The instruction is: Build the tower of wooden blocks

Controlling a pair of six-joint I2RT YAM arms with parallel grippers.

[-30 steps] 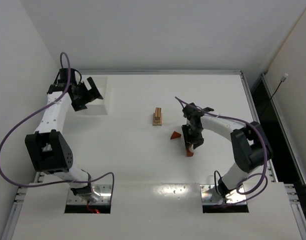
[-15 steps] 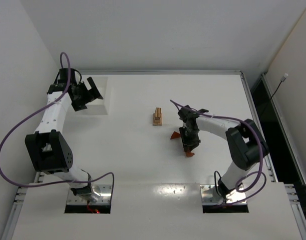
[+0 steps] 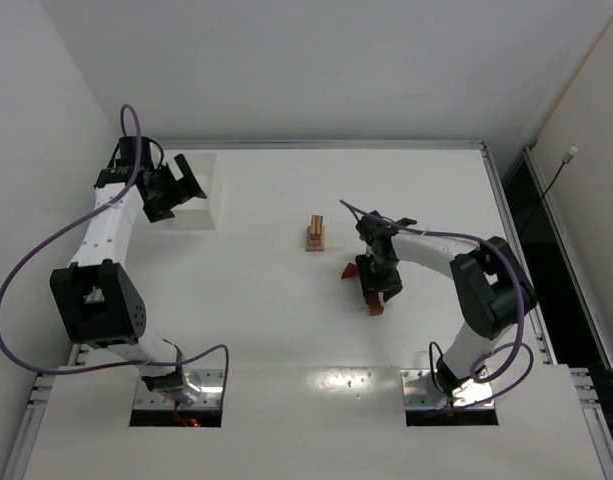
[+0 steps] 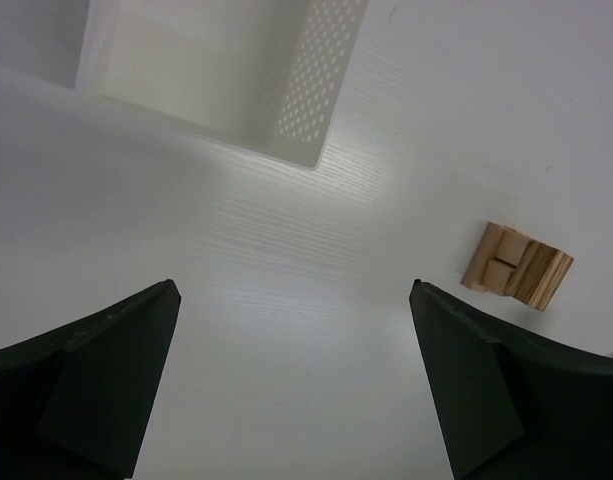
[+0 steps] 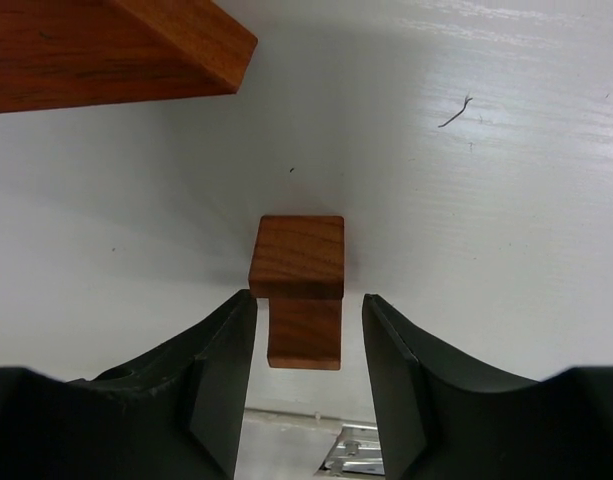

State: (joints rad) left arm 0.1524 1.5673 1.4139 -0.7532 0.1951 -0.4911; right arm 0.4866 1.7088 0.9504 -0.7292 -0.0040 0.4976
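The white table [image 3: 256,330] carries everything. At its far left sits the white perforated plastic tray [image 3: 208,215]. My left claw [image 4: 294,290] hovers by it, fingers gaping wide on nothing. Mid-table is the tower [image 3: 315,232], for now a short cluster of light tan wooden pieces. Off to its right lies a reddish-brown triangular wooden wedge [image 3: 350,271], and near that the small reddish-brown wooden block [image 5: 297,258] I'm after. It looks light, stiff and smooth-faced. I judge that a modest, centred squeeze across its two flat sides will hold it without twisting. My right arm [image 3: 436,244] reaches in from the right with the elbow bent and the wrist pitched down. My right claw [image 5: 308,305] straddles the block, fingers apart and not visibly pressing, with a gap showing along one face.
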